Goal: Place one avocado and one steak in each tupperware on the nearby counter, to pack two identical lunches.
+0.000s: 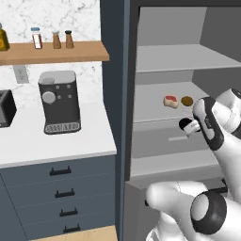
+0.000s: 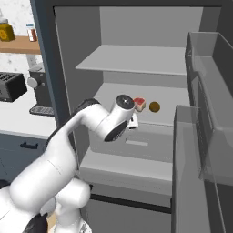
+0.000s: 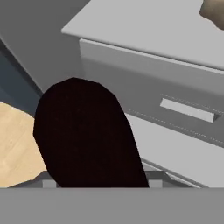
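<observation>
My gripper (image 1: 186, 124) hangs in front of the open fridge, just below its middle shelf (image 1: 155, 101). It is shut on a dark rounded avocado (image 3: 85, 131), which hides the fingertips in the hand view. On that shelf lie a red-and-white steak (image 1: 170, 101) and, to its right, a brown avocado (image 1: 187, 100). The right base view has the same steak (image 2: 139, 103) and avocado (image 2: 154, 107) just beyond my hand (image 2: 132, 120). The white counter (image 1: 56, 141) lies left of the fridge. The tupperware is out of view.
A coffee machine (image 1: 59, 101) and a toaster (image 1: 5, 108) stand on the counter, under a wooden shelf (image 1: 52, 52) of bottles. The fridge door (image 2: 205, 136) with its clear bins stands open at right. A drawer front (image 3: 175, 105) sits under the shelf.
</observation>
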### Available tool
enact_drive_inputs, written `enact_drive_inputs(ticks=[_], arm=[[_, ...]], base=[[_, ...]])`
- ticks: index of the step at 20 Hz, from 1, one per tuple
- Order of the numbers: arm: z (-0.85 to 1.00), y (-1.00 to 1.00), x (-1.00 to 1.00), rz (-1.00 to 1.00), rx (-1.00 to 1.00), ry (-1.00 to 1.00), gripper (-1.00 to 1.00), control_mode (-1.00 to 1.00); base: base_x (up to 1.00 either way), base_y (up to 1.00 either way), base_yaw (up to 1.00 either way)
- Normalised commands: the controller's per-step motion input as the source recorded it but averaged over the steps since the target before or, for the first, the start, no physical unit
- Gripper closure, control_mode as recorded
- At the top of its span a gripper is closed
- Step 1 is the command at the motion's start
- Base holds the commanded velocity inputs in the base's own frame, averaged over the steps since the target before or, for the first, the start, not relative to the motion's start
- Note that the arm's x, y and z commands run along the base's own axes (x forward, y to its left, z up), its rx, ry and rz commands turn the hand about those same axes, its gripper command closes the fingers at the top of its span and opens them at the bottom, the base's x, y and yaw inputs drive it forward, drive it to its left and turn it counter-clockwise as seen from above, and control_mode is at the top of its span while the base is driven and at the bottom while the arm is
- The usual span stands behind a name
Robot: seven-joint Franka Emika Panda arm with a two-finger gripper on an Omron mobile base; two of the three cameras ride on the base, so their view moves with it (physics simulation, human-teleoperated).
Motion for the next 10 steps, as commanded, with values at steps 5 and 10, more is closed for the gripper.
enact_drive_inputs(ticks=[5,10], arm=[[0.37,0.56,-0.99,-0.03,0.00,-0.03,1.00,-1.00],[0.92,0.37,-0.74,-0.06,0.00,0.21,1.00,-1.00]], base=[[0.00,0.00,0.00],[0.00,0.00,0.00]])
